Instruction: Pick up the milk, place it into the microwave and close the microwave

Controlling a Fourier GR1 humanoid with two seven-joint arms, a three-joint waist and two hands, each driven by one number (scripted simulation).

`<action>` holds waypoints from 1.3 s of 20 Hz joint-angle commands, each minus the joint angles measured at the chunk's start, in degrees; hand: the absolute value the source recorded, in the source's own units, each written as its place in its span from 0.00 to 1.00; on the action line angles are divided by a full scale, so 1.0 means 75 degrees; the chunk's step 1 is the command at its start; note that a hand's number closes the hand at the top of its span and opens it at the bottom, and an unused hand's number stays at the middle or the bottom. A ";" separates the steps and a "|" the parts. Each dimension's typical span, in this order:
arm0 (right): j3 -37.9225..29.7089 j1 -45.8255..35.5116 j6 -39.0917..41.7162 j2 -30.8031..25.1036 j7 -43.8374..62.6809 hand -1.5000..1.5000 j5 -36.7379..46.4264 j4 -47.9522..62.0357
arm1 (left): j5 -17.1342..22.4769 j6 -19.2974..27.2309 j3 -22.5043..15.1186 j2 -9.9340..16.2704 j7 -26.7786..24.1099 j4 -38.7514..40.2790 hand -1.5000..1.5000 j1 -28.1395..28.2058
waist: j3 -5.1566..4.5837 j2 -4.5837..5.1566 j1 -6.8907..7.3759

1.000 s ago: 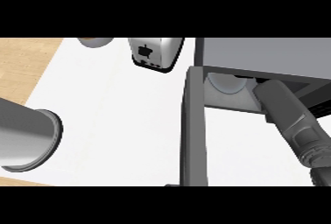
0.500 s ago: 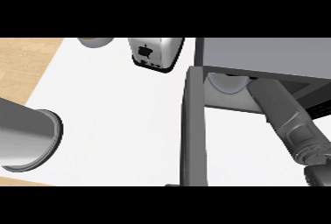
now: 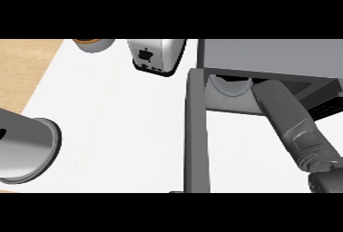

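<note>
A: What had moved?
B: The right forearm (image 3: 289, 122) had shifted slightly at the microwave (image 3: 268, 56) opening.
A: Fingers? Milk?
B: Couldn't tell; both hidden. Placing step; withdrawing, then swinging the door (image 3: 196, 131) shut.

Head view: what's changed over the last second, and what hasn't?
The right forearm has slid slightly toward the upper left, reaching further into the microwave opening; its hand is hidden. The plate inside, the open door, the toaster and the left forearm at the left edge stayed put. The milk isn't visible.
</note>
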 commanded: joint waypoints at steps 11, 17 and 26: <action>-0.1074 0.0836 0.2614 0.0318 -0.0973 0.00 -0.1245 -0.0051 | -0.0559 -0.0124 -0.0988 -0.0596 0.0049 -0.0084 1.00 -0.0066 | -0.0044 -0.0309 -0.0509; -0.1201 0.1758 0.4020 0.0615 -0.1872 0.00 -0.1551 -0.0217 | -0.1025 0.0559 -0.2287 -0.0624 0.0197 -0.0238 1.00 -0.0044 | -0.0047 -0.0370 -0.0717; -0.0736 0.3335 0.4674 0.0914 -0.1859 0.00 -0.1693 -0.1603 | -0.1017 0.1037 -0.3100 -0.0628 0.0877 -0.0488 1.00 -0.0124 | -0.0066 -0.0503 -0.0982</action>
